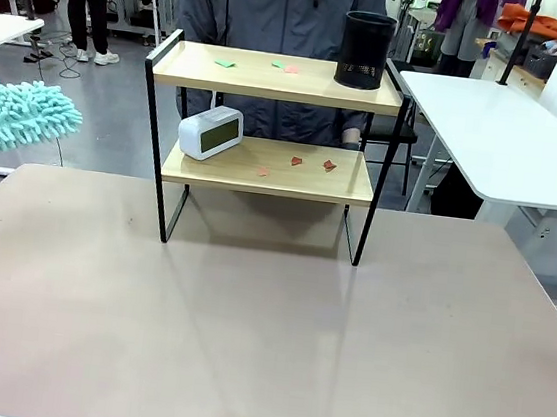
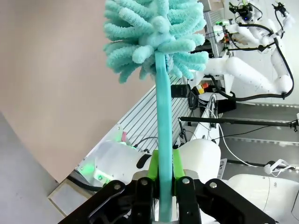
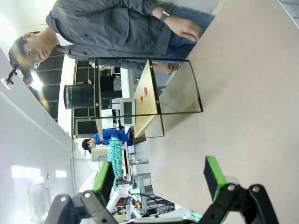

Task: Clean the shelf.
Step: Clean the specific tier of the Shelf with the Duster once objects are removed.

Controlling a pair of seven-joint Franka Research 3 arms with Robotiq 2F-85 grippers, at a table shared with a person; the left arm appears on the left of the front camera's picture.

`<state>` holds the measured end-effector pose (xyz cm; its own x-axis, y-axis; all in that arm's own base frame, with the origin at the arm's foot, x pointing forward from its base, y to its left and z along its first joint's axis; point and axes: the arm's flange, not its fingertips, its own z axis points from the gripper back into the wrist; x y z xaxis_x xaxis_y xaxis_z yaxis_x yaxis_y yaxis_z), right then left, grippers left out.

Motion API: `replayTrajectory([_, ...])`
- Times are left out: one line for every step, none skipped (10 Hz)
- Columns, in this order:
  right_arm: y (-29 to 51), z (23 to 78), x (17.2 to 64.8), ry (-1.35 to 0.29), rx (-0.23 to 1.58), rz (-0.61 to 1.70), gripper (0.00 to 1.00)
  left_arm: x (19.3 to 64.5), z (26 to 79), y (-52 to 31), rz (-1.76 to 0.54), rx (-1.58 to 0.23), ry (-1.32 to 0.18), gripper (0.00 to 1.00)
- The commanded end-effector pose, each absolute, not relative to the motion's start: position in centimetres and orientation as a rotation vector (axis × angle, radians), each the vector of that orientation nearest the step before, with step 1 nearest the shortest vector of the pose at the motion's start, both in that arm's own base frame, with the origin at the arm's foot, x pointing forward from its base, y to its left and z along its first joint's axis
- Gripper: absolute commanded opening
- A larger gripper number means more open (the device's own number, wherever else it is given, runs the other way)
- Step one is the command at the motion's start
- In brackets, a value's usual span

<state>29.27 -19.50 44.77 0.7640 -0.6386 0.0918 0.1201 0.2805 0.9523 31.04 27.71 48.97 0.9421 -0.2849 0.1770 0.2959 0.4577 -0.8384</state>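
The shelf (image 1: 278,78) stands at the table's far middle, also seen sideways in the right wrist view (image 3: 145,93). Green and pink paper scraps (image 1: 225,63) lie on its top board beside a black mesh cup (image 1: 365,49). On the lower board sit a white clock (image 1: 211,131) and red scraps (image 1: 297,160). My left gripper (image 2: 164,179) is shut on the handle of a teal fluffy duster (image 2: 156,35), whose head hangs at the left edge of the front view (image 1: 12,118), well left of the shelf. My right gripper (image 3: 160,179) is open above the table, holding nothing.
A person in a grey jacket (image 1: 281,8) stands right behind the shelf, one hand (image 3: 184,28) near the table's far edge. A white table (image 1: 508,134) is at the right. The beige tabletop (image 1: 265,328) spreads wide before the shelf.
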Motion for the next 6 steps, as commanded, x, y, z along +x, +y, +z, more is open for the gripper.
replayTrajectory([-19.43, 44.76, 29.56, -0.55, 1.202, -0.522, 1.0, 30.5, 49.39, 27.59, -0.362, -1.032, -0.004, 0.0])
replayTrajectory([-19.43, 44.76, 29.56, -0.55, 1.202, -0.522, 1.0, 30.5, 49.39, 27.59, -0.362, -1.032, -0.004, 0.0])
replayTrajectory([-19.43, 44.76, 29.56, -0.55, 1.202, -0.522, 1.0, 30.5, 49.39, 27.59, -0.362, -1.032, -0.004, 0.0])
replayTrajectory([-19.43, 44.76, 29.56, -0.55, 1.202, -0.522, 1.0, 30.5, 49.39, 27.59, -0.362, -1.032, -0.004, 0.0])
replayTrajectory([-19.43, 44.76, 29.56, -0.55, 1.202, -0.522, 1.0, 30.5, 49.39, 27.59, -0.362, -1.032, -0.004, 0.0])
replayTrajectory([-19.43, 44.76, 29.56, -0.55, 1.202, -0.522, 1.0, 30.5, 49.39, 27.59, -0.362, -1.032, -0.004, 0.0])
